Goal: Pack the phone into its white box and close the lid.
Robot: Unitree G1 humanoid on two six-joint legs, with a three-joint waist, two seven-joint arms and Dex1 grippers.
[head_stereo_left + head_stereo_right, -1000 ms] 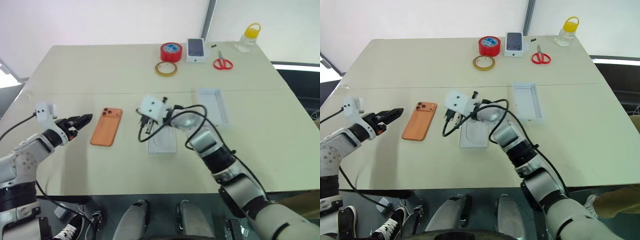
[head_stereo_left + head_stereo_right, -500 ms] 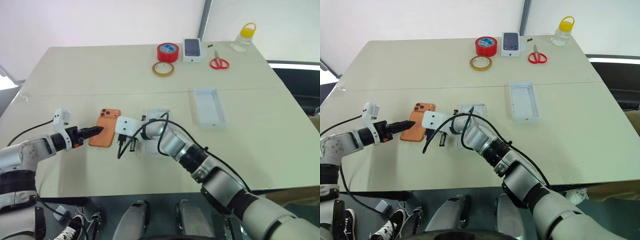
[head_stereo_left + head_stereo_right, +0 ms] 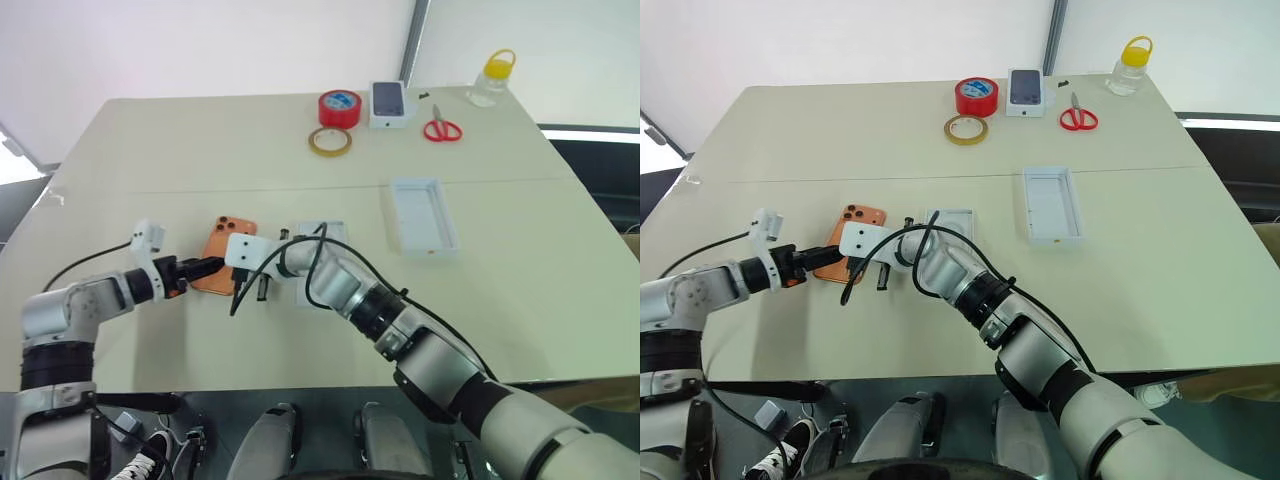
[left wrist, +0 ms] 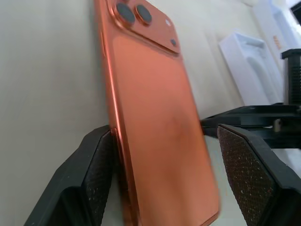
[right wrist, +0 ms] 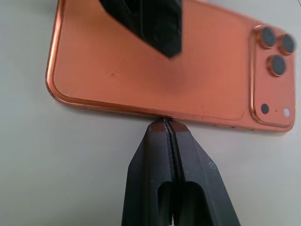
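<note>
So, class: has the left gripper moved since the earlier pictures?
Yes. The left gripper has moved toward the phone; its open fingers now straddle the phone's near end.

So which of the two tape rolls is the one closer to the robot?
The tan, thin tape ring is closer. The red roll is thicker and sits farther back, beside the small white carton.

A slim orange smartphone with dark lenses lies on a pale cream table among a shallow white cardboard tray, a red tape roll, red-handled scissors and a clear yellow-capped bottle.
</note>
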